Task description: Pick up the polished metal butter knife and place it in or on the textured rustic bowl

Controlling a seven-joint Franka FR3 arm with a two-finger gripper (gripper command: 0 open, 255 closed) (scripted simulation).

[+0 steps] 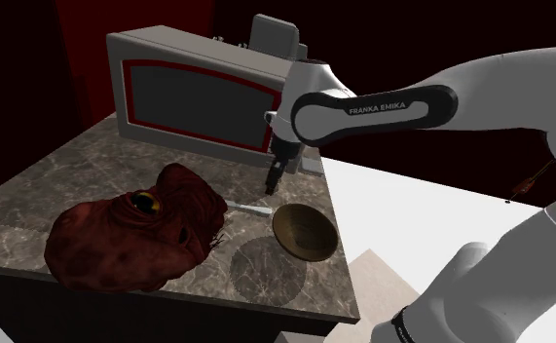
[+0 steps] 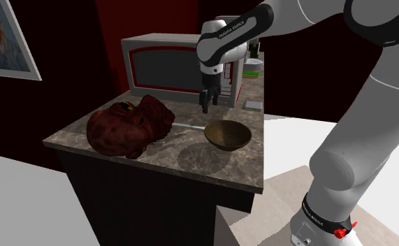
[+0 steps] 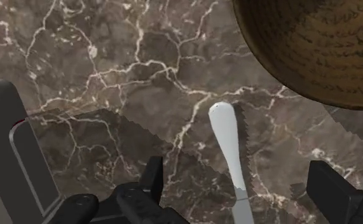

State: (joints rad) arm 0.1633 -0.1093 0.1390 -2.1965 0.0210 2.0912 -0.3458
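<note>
The gripper [image 1: 274, 178] hangs spread open above the butter knife [image 3: 227, 137], which lies flat on the marble counter [image 3: 110, 63]. In the shoulder view the ridged brown bowl [image 1: 305, 232] sits at the knife's four o'clock. This looks like the approach step; the next move calls for descending and clasping the knife.

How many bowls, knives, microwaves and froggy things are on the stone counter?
Bowl: 1
Butter knife: 1
Microwave: 1
Red-brown frog-like figure: 1
Total: 4
</note>
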